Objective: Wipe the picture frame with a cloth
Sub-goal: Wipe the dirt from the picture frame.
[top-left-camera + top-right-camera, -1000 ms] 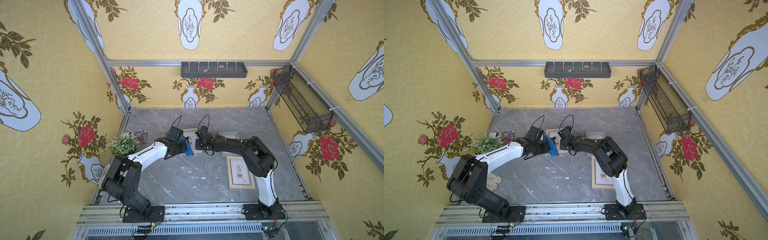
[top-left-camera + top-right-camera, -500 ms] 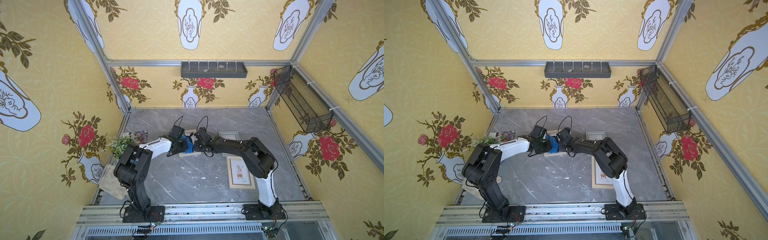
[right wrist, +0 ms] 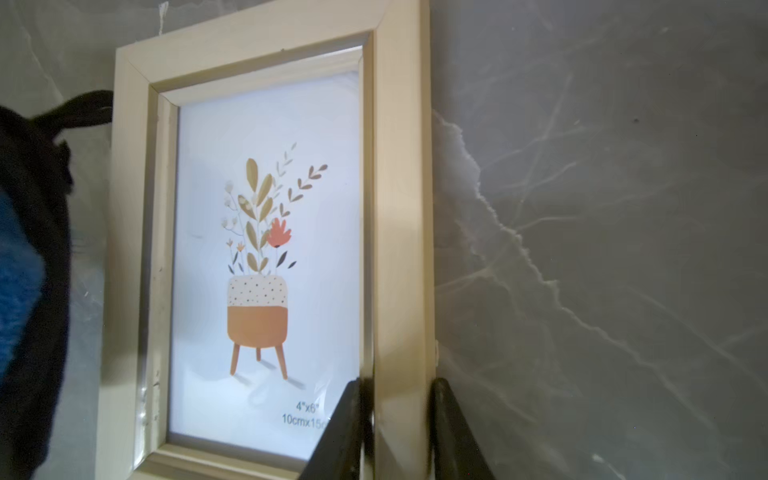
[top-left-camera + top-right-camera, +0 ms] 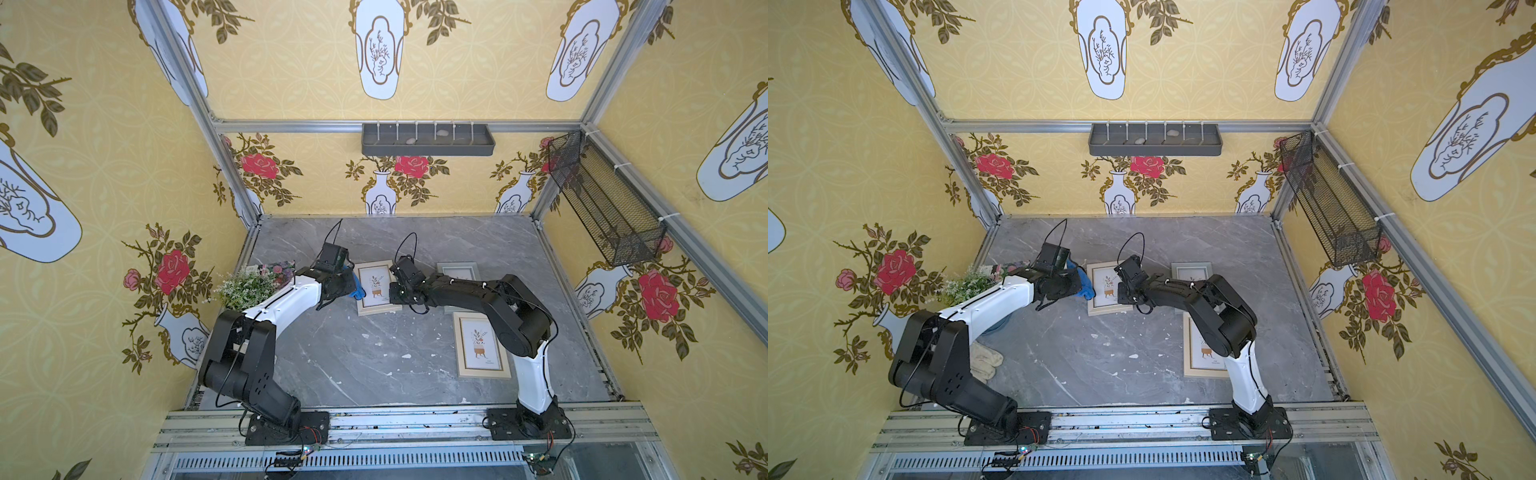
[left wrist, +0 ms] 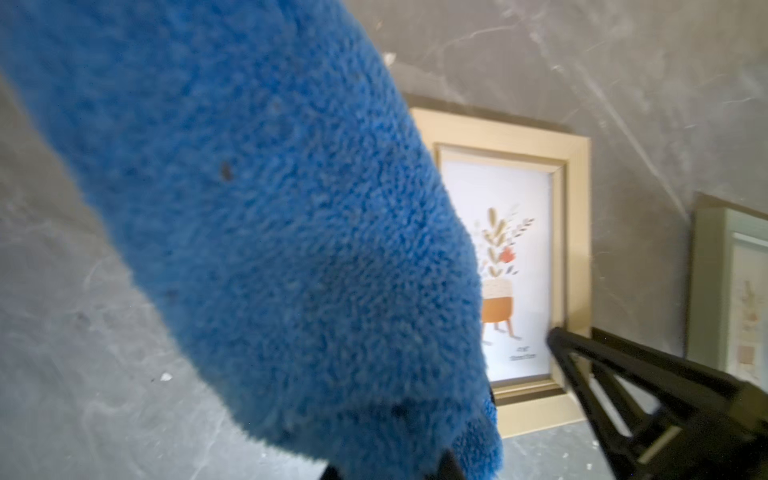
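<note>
Since earlier, left gripper (image 4: 345, 286) has slid back to the frame (image 4: 376, 286) left edge, mid-picture in a top view, clamped shut on the bunched cloth (image 4: 358, 290) for wiping, while right gripper (image 3: 395, 436) pinches the frame's picture-right rail to steady it.

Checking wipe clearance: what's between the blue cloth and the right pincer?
Only the glass face of the picture frame, shown in the right wrist view: cloth beside one long edge, right pincer gripping the opposite border.
</note>
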Available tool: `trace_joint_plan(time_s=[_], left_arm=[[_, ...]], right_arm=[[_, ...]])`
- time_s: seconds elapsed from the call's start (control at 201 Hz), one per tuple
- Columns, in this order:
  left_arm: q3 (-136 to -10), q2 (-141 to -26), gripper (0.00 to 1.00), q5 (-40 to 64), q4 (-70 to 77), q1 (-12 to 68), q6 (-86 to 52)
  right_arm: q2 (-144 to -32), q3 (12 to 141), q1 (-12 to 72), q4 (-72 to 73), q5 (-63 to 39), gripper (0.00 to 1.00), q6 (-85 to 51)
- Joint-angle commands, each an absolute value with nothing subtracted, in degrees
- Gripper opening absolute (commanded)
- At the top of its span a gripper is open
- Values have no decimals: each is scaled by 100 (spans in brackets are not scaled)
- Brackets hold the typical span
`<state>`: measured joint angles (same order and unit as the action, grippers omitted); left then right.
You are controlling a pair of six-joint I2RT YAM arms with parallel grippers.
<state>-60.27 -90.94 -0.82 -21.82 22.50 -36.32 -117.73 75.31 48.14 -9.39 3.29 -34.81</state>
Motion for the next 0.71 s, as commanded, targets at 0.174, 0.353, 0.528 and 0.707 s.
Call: trace_joint_plan(time_s=[0.174,0.353,0.528,0.707], left_arm=[[-6869,-10101,0,511,-1899,2927,-3716],[-6668,-10574,0,373,-1872,2869,-3711],[-5713,-10168,0,215,-1819,2370,-3704],[-4919,-9271,0,-169,-2057,1705,-3477]], right_arm=[[-11858,7567,4821,-1666,341,15,-3506],[-11841,7500,4815,-1648,343,15,-3502],[-11814,7397,4741,-1631,360,15,-3540],[-11804,7369,4663,-1622,361,15,-3534]])
